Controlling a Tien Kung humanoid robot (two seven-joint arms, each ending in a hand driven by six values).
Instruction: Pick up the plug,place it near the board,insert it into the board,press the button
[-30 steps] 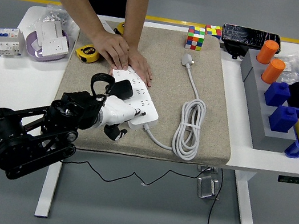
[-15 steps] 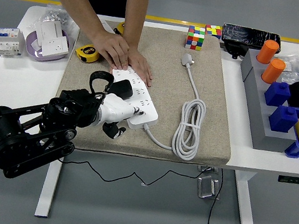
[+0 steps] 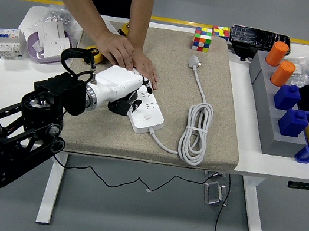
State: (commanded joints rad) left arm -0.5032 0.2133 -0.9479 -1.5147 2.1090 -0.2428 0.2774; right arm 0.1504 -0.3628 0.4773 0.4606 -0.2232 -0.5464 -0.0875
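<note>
Head view: left hand [image 3: 125, 86] has shifted up and toward 1 o'clock since a second ago, now over the power strip [image 3: 147, 107]; black plug [image 3: 121, 107] sits under it, apparently seated. Finger state: cannot tell. Farther, at 12 o'clock, person's hands [image 3: 126, 55] steady the strip.

Left arm reaches in from lower left; left hand [image 3: 124, 89] white, palm down, fingers curled under.
</note>
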